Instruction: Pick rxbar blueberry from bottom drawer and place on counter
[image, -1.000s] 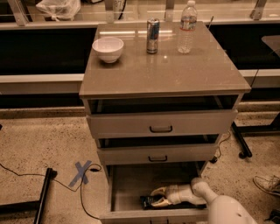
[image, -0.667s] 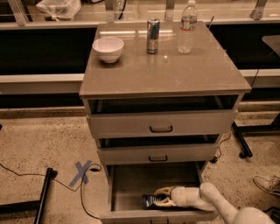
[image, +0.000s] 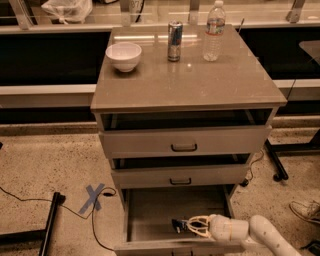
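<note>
The bottom drawer (image: 150, 212) is pulled open. The rxbar blueberry (image: 178, 225), a small dark navy bar, is held above the drawer. My gripper (image: 190, 226) reaches over the drawer from the right. Its pale fingers (image: 199, 220) are closed around the bar's right end, well above the drawer floor. The white arm (image: 260, 232) runs off to the lower right. The counter (image: 200, 80) is the glossy grey-brown top of the cabinet.
On the counter stand a white bowl (image: 124, 55), a silver-blue can (image: 174, 41) and a water bottle (image: 213, 31). The top drawer (image: 184, 141) and middle drawer (image: 180, 175) are slightly open. A blue tape cross (image: 92, 197) and cables lie on the floor at the left.
My arm has drawn back a little to the right, and the bar has shifted slightly right and well up with the gripper.
</note>
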